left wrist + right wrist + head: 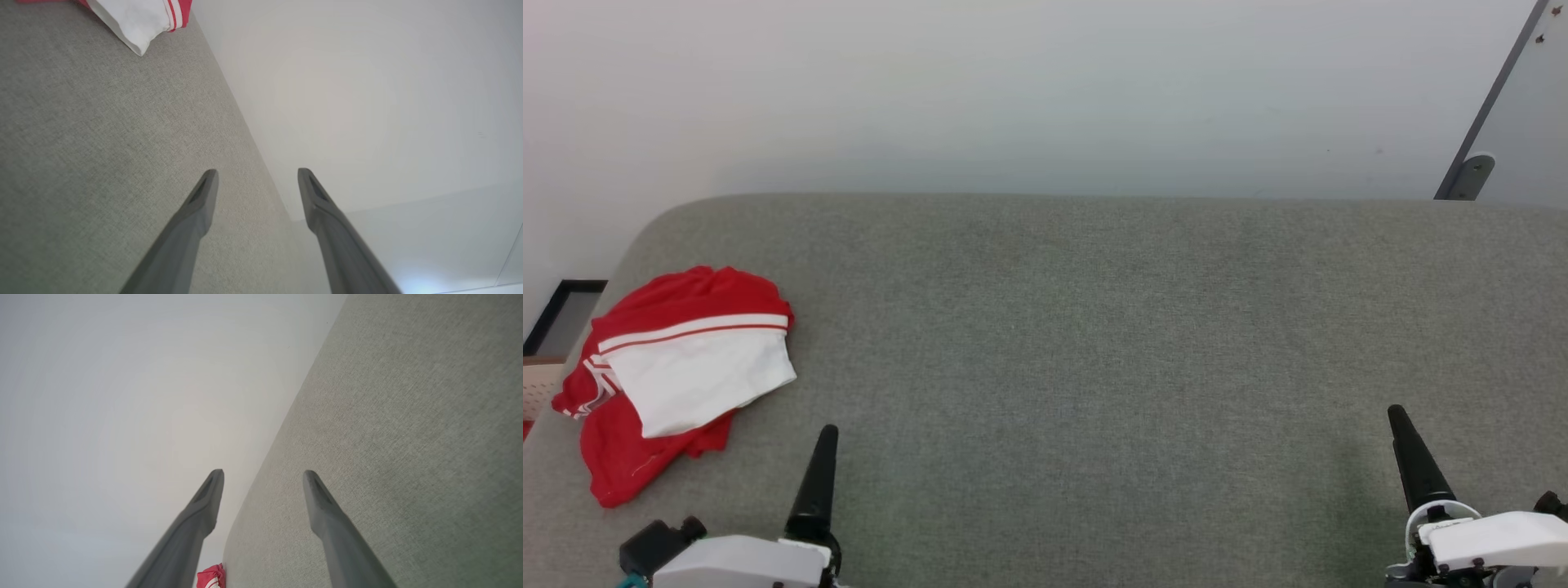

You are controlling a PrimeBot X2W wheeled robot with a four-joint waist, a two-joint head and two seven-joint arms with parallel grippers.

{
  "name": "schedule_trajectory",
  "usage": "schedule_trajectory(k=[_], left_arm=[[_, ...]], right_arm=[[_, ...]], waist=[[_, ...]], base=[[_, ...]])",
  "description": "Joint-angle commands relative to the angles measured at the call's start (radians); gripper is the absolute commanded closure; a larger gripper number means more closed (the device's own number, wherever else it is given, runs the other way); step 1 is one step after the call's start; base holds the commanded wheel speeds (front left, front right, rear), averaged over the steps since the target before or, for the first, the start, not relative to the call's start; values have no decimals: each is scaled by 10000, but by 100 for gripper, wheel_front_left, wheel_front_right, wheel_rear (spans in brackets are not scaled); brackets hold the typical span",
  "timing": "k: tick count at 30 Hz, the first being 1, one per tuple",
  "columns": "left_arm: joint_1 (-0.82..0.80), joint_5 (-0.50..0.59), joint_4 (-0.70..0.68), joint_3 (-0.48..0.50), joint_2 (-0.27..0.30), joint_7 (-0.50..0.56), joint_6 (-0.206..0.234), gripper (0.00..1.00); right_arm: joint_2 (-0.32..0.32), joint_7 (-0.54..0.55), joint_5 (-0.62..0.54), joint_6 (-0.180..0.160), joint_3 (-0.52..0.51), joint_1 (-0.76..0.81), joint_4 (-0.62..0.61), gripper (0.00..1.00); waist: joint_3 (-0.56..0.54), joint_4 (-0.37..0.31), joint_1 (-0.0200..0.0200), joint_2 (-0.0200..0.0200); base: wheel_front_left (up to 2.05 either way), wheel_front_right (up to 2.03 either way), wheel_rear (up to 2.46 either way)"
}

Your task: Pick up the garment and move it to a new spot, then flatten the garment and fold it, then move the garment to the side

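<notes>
The garment (pixel 678 376) lay in a crumpled heap on the grey cloth-covered counter (pixel 1094 343), out toward 8 o'clock in the head view and close to the counter's rounded left end. A white sleeve with red-and-white striped trim sat on top of the heap, with red cloth bunched above it at 12 o'clock and trailing below it toward 7 o'clock. No lettering was visible. Whether any of the cloth hung over the counter's left edge could not be told.

The left claw (pixel 257 175) was spread wide and held nothing. In its wrist view the two dark fingers stood well apart over bare counter, and a corner of the white sleeve lay far off at 11 o'clock. In the head view one of its fingers (pixel 815 482) rose at 7 o'clock, just beside the garment's lower red fold at its 3 o'clock and clear of it.

The right claw (pixel 263 475) was likewise spread wide and empty. From the head view one finger (pixel 1417 465) pointed up at 5 o'clock, well apart from the garment, across the bare middle of the counter. Its wrist view caught a small scrap of the red cloth at 6 o'clock, by the counter's far end.

A white wall (pixel 1013 82) stood behind the counter, and a grey panel (pixel 1519 114) leaned in at 2 o'clock. At 9 o'clock, beyond the counter's left end, sat a dark-framed object (pixel 564 314) and a bit of beige lattice (pixel 539 388).
</notes>
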Motion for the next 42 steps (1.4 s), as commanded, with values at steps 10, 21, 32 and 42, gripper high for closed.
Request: schedule_trajectory(k=[10,21,32,42], left_arm=[[15,2294,-357,-503,604,-473,474,0],[71,4059,-545,-786,956,-840,784,0],[185,5361,-810,-739,1106,-1140,779,0],[332,6525,-975,-626,1186,-1407,698,0]], right_arm=[[-196,-375,-2282,-2,154,-486,155,0],[-148,-415,-4419,-3,107,-677,201,0],[-136,-485,-5752,-4,78,-868,186,0],[-145,-652,-6874,-5,-13,-947,184,0]], waist=[[-48,-35,0,0],[-43,-126,0,0],[10,-212,0,0],[33,-264,0,0]], base=[[0,0,0],[0,0,0],[0,0,0],[0,0,0]])
